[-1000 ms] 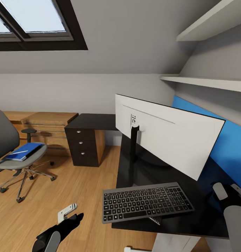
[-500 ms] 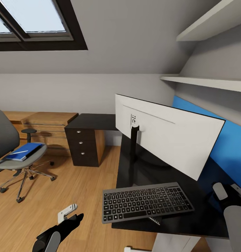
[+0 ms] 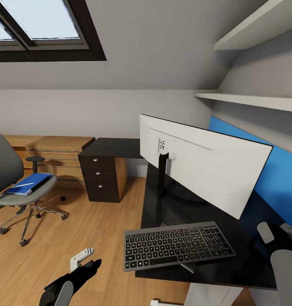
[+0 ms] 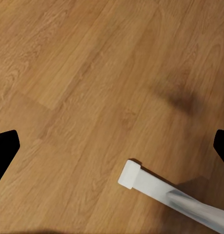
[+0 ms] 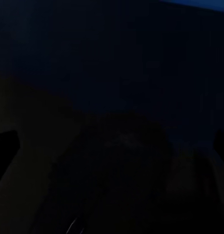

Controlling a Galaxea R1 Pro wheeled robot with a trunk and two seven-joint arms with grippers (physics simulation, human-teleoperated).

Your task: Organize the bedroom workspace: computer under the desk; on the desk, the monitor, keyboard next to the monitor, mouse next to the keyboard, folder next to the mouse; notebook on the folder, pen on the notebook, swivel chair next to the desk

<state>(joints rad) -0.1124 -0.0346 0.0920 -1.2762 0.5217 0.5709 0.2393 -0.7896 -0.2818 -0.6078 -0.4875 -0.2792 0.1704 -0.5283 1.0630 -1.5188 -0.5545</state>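
On the glossy black desk (image 3: 197,204) lies the slim grey keyboard (image 3: 178,245) (pincer states unreadable).

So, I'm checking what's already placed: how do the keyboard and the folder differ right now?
The keyboard lies on the desk in front of the monitor; the folder lies on the swivel chair seat, away from the desk. The keyboard is grey-framed with black keys; the folder is bright blue. The keyboard overhangs the desk's left edge; the folder sits fully on the seat. Both lie flat.

Chair (image 3: 10,178) is cut off at the left edge, monitor (image 3: 205,163) hides its own screen, right wrist view's basically black.
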